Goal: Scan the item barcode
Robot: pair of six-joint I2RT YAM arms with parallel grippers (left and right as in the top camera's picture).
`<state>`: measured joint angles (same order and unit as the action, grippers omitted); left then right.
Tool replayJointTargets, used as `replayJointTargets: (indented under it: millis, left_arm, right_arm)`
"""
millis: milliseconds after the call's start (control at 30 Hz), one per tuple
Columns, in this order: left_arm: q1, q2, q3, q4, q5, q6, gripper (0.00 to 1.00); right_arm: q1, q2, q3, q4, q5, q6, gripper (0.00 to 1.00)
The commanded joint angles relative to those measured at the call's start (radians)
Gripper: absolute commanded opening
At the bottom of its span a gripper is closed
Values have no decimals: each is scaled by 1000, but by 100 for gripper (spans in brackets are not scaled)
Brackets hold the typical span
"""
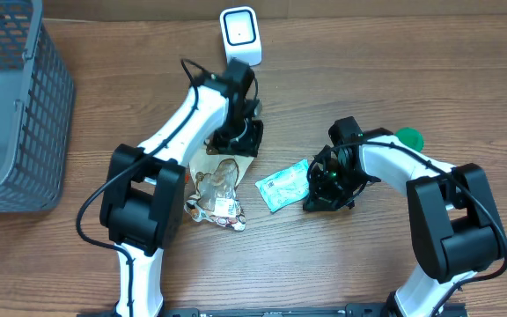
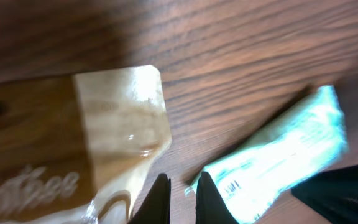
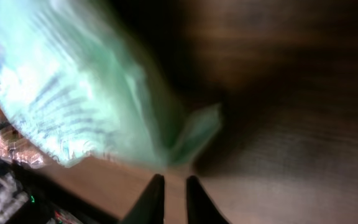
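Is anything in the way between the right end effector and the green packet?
Nothing visible is. The right end effector points at the green packet, whose corner lies just ahead of its fingertips, with only table between them. The clear snack bag lies on the packet's far side.

The background is a wooden desk (image 1: 412,62), brown with a dark grain running across it. Soft shadows are cast on the wood under even light. A grey mesh basket (image 1: 53,114) is seen at the far left edge, standing on the desk
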<state>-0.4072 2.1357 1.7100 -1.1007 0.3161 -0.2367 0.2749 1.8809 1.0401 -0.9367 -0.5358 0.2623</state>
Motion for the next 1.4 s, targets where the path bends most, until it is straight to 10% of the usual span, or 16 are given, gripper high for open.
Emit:
replayJointTargets:
  millis: [0,900,1367]
  left_arm:
    - [-11,-16,69,-93,-8,5,4]
    - [-209,-15,-322,124,-15,-110,4]
    - [-207,-24,-225,3,-282,-119,4]
  right_arm:
    - [0,5,135,-85,-16,-93,17]
    - [-1,65,216,-7,91,-50,14]
    - [-1,65,210,5,91,-50,15]
